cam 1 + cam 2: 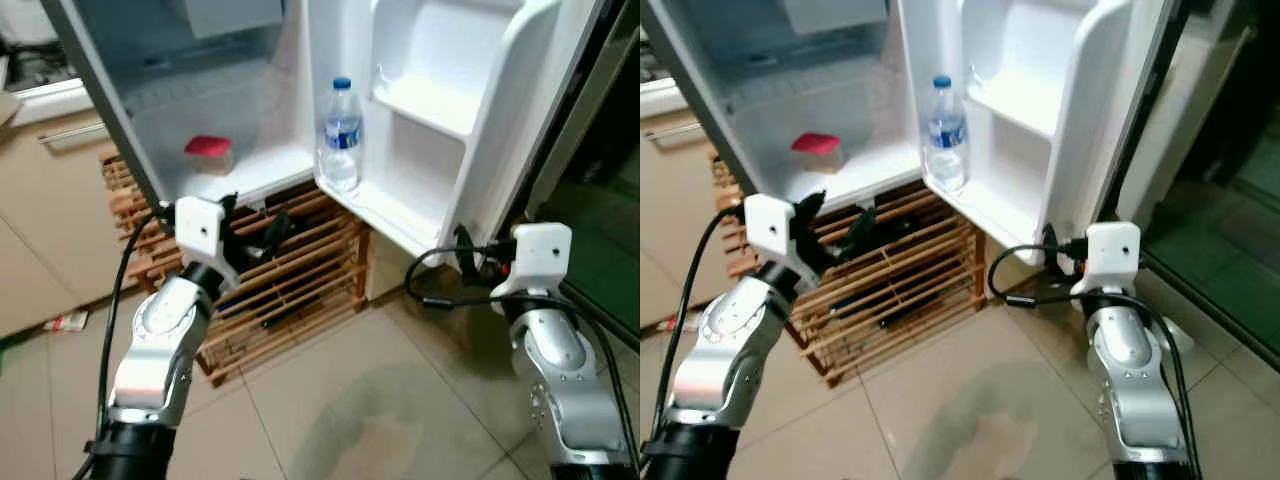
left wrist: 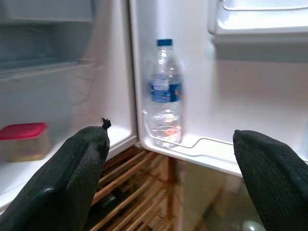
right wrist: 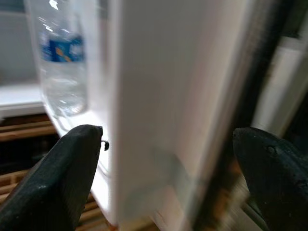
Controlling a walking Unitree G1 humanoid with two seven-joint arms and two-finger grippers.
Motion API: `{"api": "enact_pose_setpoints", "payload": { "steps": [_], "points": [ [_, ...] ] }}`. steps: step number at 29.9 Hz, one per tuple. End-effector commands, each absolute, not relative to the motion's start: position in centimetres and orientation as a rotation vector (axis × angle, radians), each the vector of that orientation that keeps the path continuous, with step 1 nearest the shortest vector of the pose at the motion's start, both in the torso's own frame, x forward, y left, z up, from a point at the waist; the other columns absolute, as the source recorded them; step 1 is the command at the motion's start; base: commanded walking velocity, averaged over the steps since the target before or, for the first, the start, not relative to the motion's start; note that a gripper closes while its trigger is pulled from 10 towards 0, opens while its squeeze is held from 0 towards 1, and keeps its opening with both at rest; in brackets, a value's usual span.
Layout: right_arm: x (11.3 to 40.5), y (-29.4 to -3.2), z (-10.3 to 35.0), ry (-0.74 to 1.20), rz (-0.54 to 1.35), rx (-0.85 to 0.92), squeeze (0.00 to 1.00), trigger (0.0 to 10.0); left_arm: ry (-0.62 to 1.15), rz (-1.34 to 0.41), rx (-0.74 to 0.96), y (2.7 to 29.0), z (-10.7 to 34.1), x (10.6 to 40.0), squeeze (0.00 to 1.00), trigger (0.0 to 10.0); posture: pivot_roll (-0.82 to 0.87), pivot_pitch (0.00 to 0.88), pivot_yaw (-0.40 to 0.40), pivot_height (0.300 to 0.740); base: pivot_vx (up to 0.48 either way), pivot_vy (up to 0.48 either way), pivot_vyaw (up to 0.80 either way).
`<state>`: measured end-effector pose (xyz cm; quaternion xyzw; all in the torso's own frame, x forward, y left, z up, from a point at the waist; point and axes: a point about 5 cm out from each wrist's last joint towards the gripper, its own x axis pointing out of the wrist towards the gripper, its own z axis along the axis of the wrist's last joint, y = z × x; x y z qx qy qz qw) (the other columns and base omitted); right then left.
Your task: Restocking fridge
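**Fridge door open, both claws empty, bottle already in the door rack**

Silver forearms sit closest to the head camera, one either side, both raised toward the fridge. Left claw [image 2: 168,187]: fingers apart, nothing between them, hovering over the slatted wooden rack [image 1: 290,280] under the fridge, aimed at the water bottle [image 1: 341,135]. Right claw [image 3: 166,178]: fingers apart, straddling the outer edge of the fridge door [image 1: 500,120], not clamped on it as far as I can tell.

Task items: bottle stands upright in the lowest door shelf [image 1: 400,215], behind the wire rail, near the hinge side. Red-lidded container [image 1: 209,153] sits on the bottom shelf inside the fridge [image 1: 200,110]. Nothing else to stock is visible.

Risks, my read:
- Right claw closing or swinging could shove the door and rock the bottle; the rail is low, so it could tip.
- Left claw going for the bottle approaches past the door's inner edge and could clip it.
- Right wrist cable [image 1: 440,275] loops loose near the door's lower corner, a snag risk if the door moves.
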<state>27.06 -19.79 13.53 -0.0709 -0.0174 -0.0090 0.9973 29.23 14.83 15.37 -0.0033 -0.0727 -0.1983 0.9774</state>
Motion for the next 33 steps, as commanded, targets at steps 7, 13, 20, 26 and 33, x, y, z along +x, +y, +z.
{"api": "enact_pose_setpoints", "payload": {
  "steps": [7, 13, 20, 26, 33],
  "points": [
    [27.1, -18.8, 13.1, -0.042, 0.029, -0.136, 0.00, 10.0, -0.144, -0.381, 0.013, 15.2, 15.2, 29.5, 0.00, 10.0, -0.13, 0.000, 0.077, 0.740, 0.000, -0.447, 0.57],
    [27.0, -19.1, 13.1, -0.048, 0.024, -0.138, 0.00, 10.0, -0.141, -0.373, 0.011, 15.3, 15.0, 29.7, 0.00, 10.0, -0.14, 0.000, 0.073, 0.740, 0.000, 0.000, 0.00],
    [26.9, -19.6, 12.9, -0.046, -0.009, -0.155, 0.00, 10.0, -0.142, -0.375, 0.029, 15.2, 14.9, 29.7, 0.00, 10.0, -0.14, 0.000, 0.073, 0.740, 0.000, 0.000, 0.00],
    [28.4, -22.3, 12.3, 0.002, -0.212, -0.253, 0.00, 10.0, -0.119, -0.383, 0.061, 15.0, 14.4, 30.0, 0.00, 10.0, -0.14, 0.000, 0.074, 0.740, 0.000, 0.000, 0.00],
    [32.0, -23.4, 13.1, 0.005, -0.258, -0.302, 0.00, 10.0, -0.113, -0.396, 0.078, 14.5, 14.1, 30.2, 0.00, 10.0, -0.14, 0.000, 0.073, 0.740, 0.000, 0.000, 0.00]
  ]
}}
